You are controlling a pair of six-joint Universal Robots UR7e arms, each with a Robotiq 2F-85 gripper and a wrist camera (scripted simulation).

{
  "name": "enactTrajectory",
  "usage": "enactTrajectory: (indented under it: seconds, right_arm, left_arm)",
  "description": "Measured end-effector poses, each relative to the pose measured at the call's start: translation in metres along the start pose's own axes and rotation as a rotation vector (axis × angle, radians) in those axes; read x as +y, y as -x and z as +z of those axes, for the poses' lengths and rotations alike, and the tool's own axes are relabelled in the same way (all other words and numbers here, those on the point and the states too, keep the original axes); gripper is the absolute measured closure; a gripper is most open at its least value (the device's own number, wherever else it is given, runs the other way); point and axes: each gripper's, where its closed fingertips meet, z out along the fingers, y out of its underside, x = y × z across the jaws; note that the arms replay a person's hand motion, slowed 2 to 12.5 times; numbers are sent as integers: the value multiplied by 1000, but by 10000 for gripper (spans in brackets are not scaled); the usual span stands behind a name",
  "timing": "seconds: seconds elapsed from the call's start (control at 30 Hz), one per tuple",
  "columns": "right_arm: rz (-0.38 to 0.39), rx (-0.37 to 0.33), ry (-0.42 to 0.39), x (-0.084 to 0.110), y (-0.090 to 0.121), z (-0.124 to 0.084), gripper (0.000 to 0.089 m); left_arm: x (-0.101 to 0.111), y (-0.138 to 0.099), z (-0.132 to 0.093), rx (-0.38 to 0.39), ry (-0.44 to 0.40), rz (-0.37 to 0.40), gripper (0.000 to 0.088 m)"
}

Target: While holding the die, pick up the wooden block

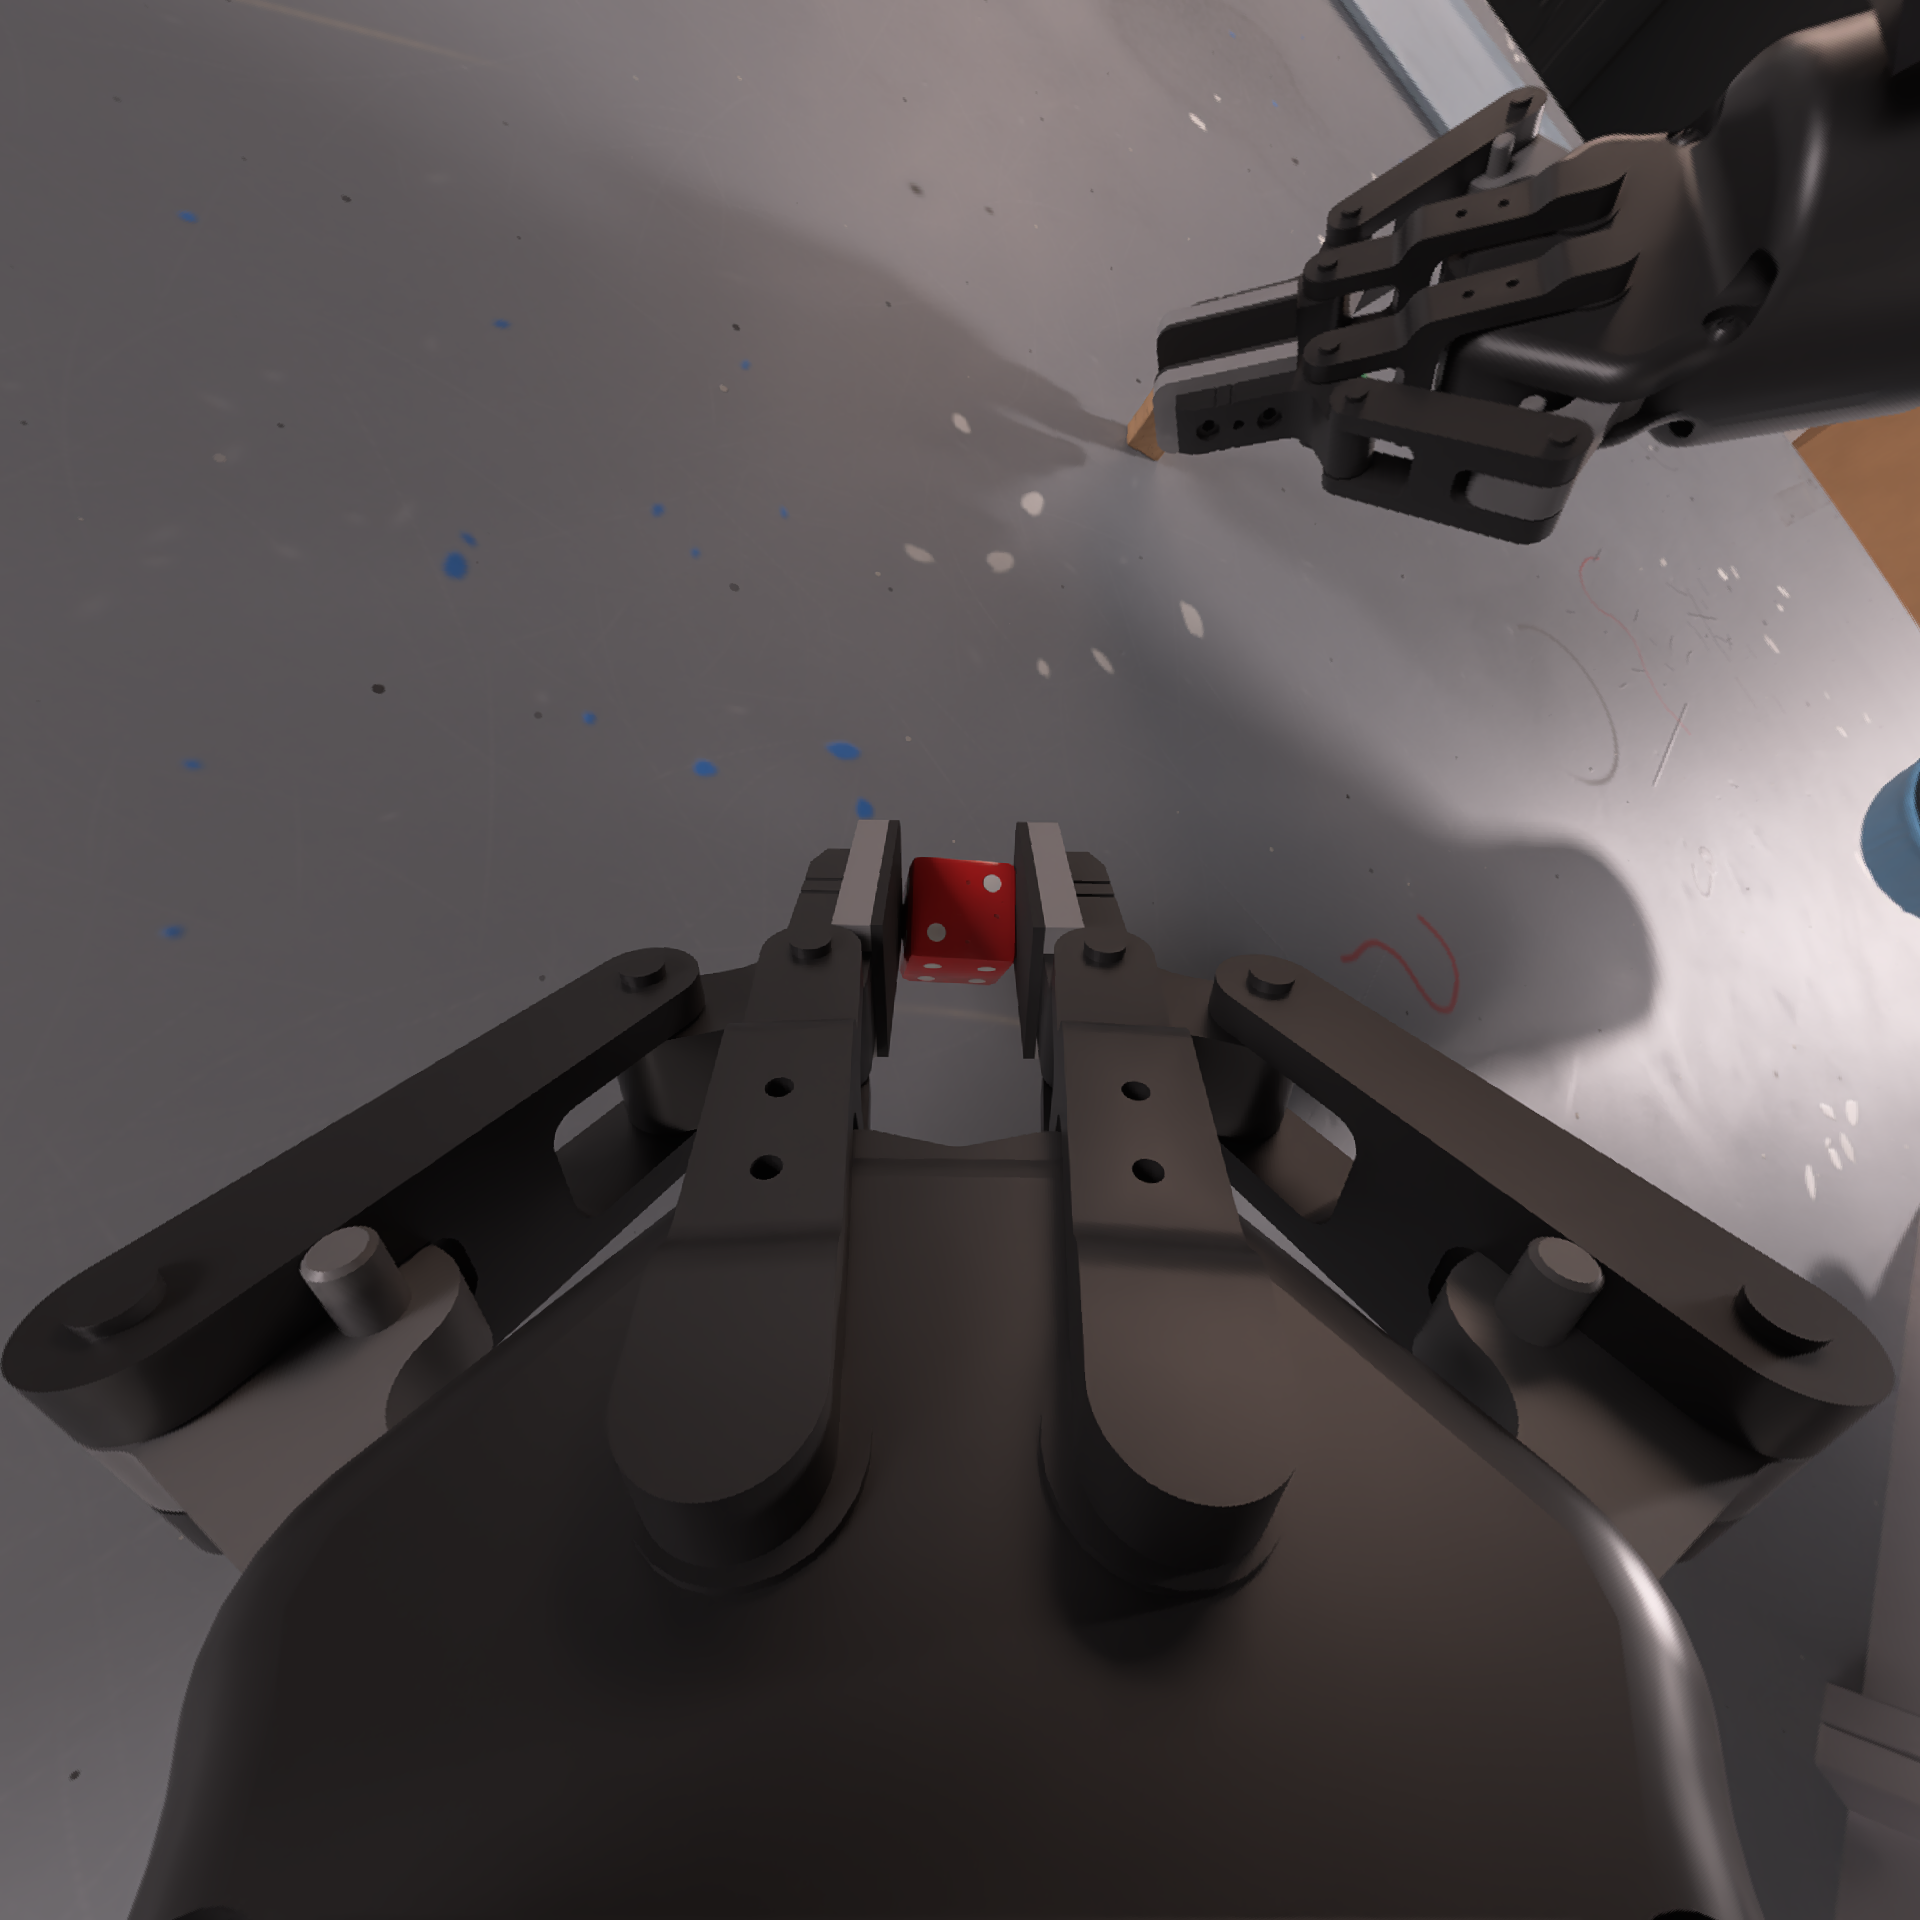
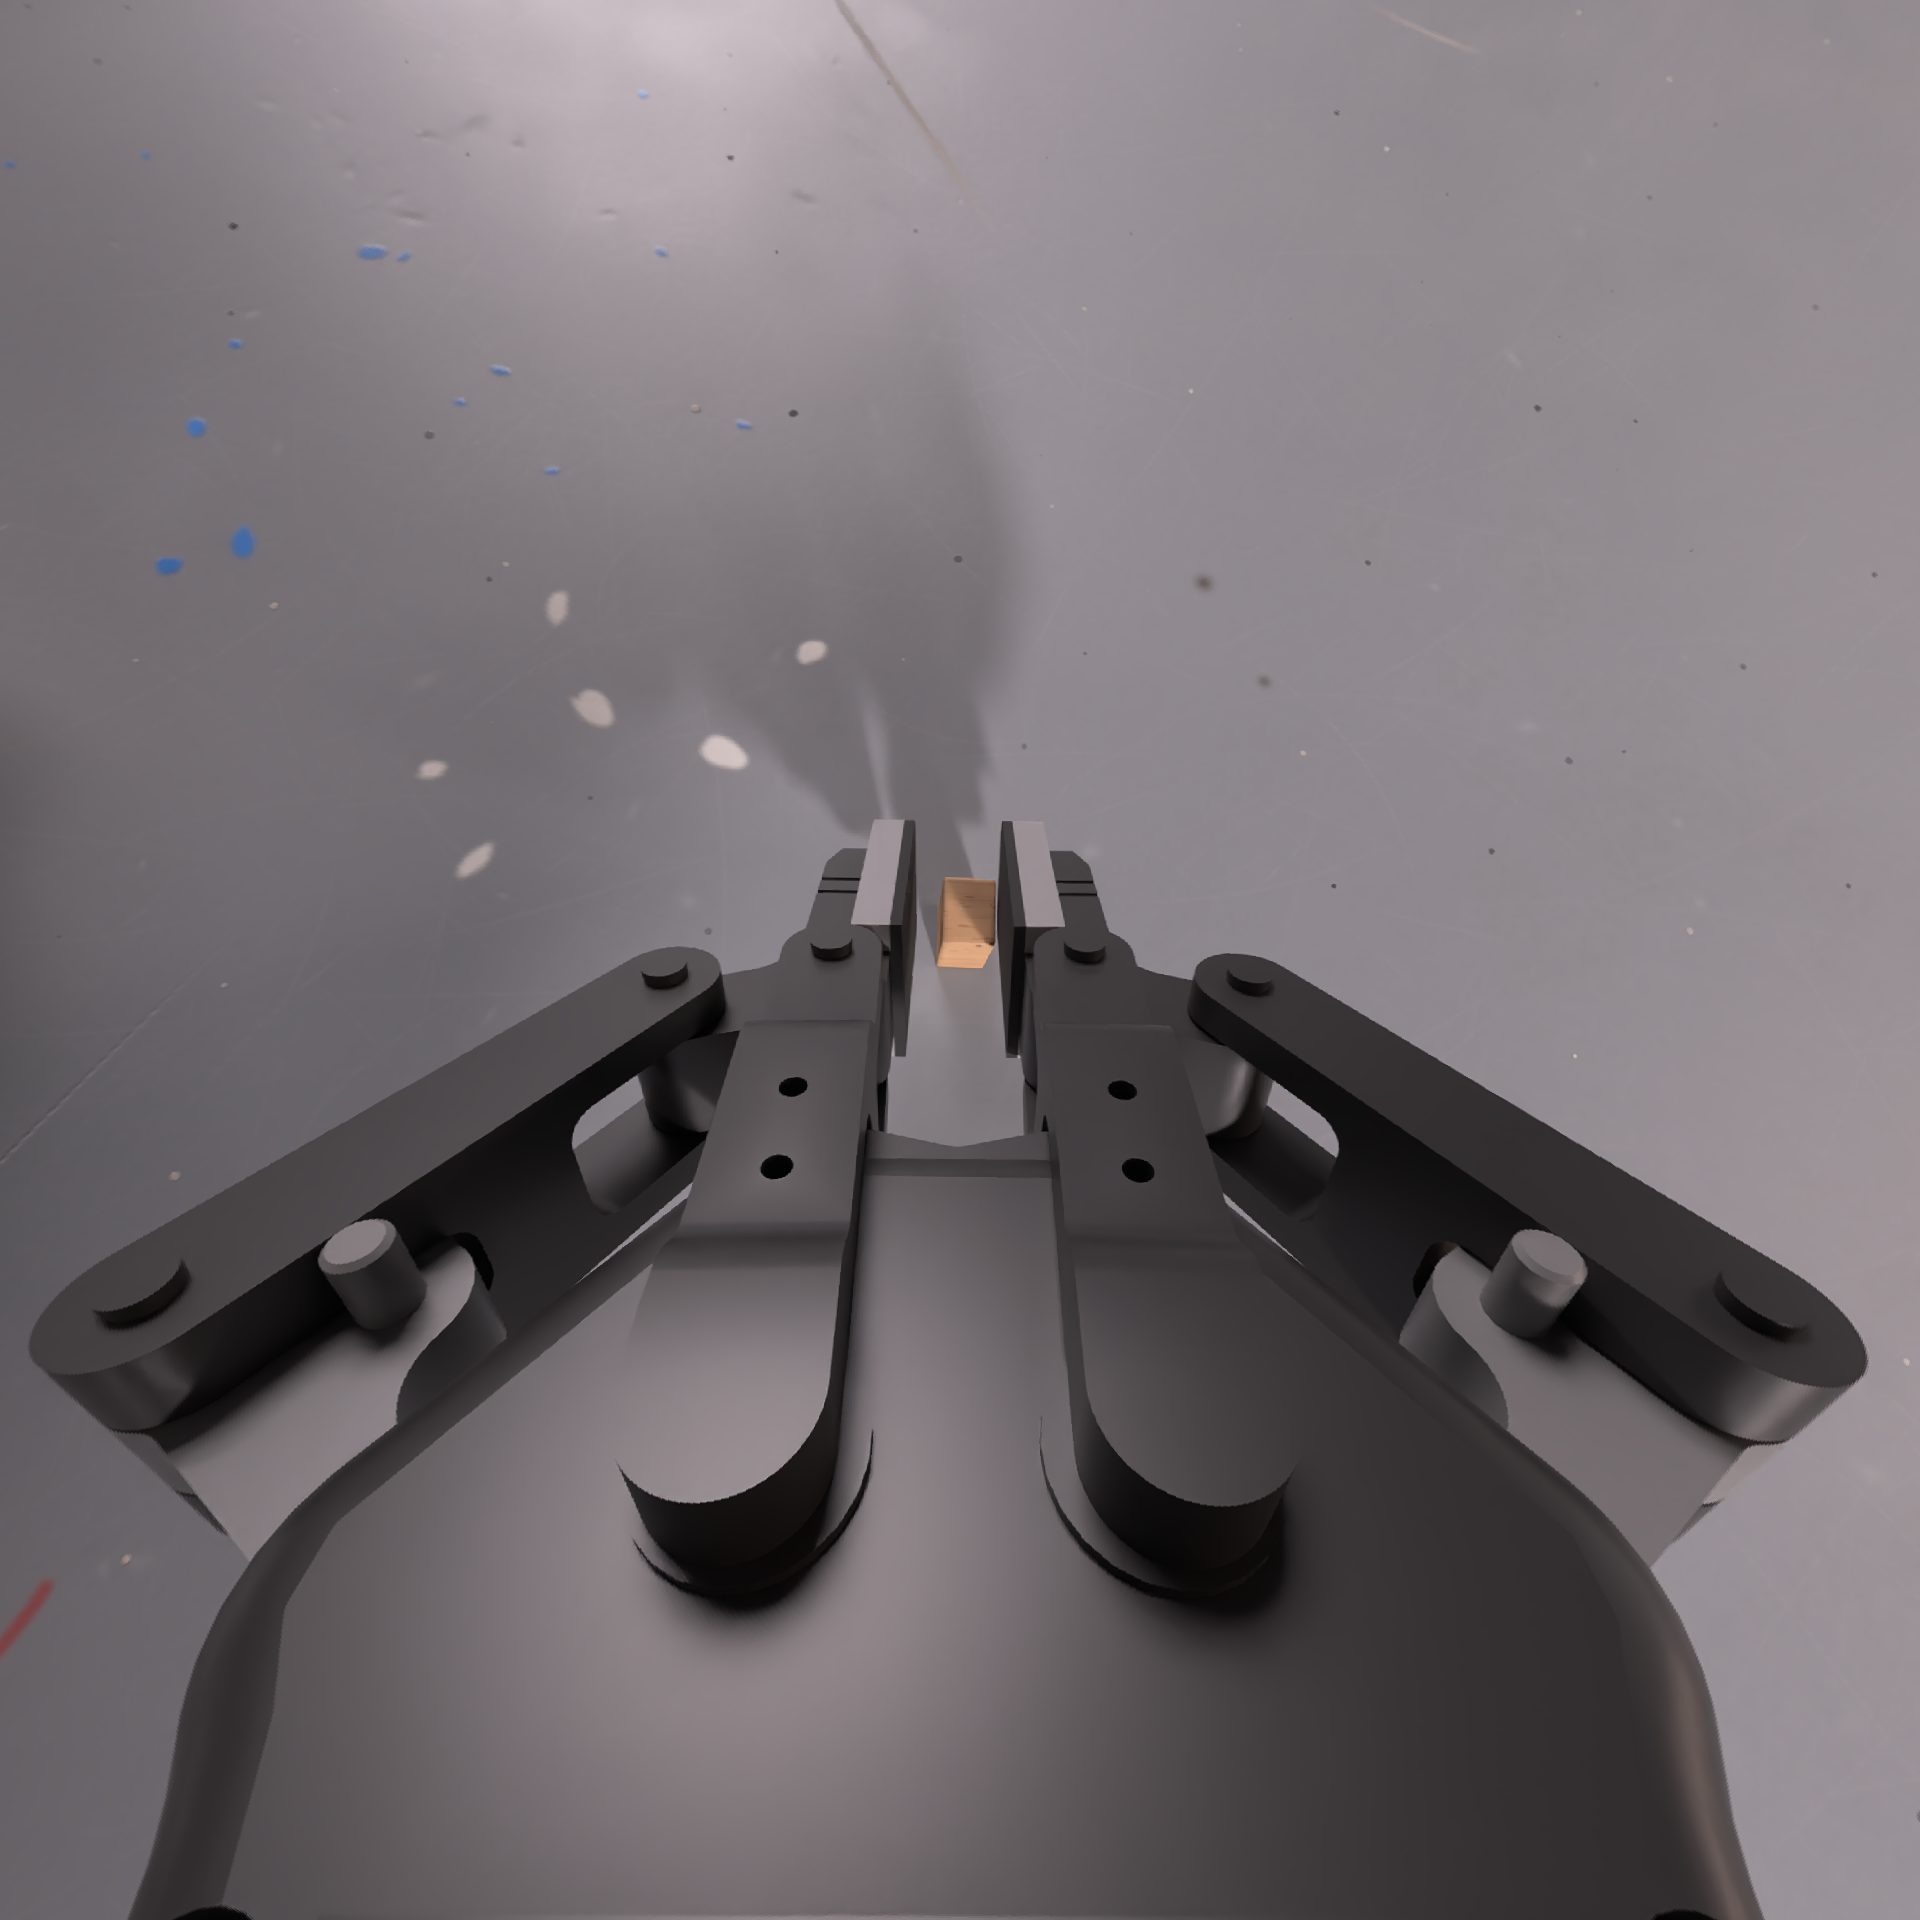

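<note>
My left gripper (image 1: 957, 914) is shut on a red die (image 1: 958, 916) with white pips and holds it between its pads above the grey table. My right gripper (image 2: 957, 914) is low over the table with a small wooden block (image 2: 966, 923) between its fingers. The jaws are narrow: the block lies against the right pad, and a thin gap shows at the left pad. In the left wrist view the right gripper (image 1: 1169, 379) is at the upper right, and only a corner of the block (image 1: 1145, 428) shows past its fingertips, on the table.
The grey table (image 1: 520, 416) is speckled with blue and white paint spots. A blue round object (image 1: 1893, 842) is cut off at the right edge. A brown board (image 1: 1865, 488) lies behind the right gripper. The table's far edge (image 1: 1403, 62) runs at the upper right.
</note>
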Motion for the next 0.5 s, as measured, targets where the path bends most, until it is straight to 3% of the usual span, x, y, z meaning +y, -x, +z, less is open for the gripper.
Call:
enactTrajectory:
  seconds: [0.13,0.5]
  right_arm:
    - [-1,15,12,2,-2,3,802]
    - [0,13,-15,-3,0,-6,808]
  left_arm:
    - [-1,-1,0,14,-5,-18,688]
    - [-3,-6,-1,31,-16,-18,688]
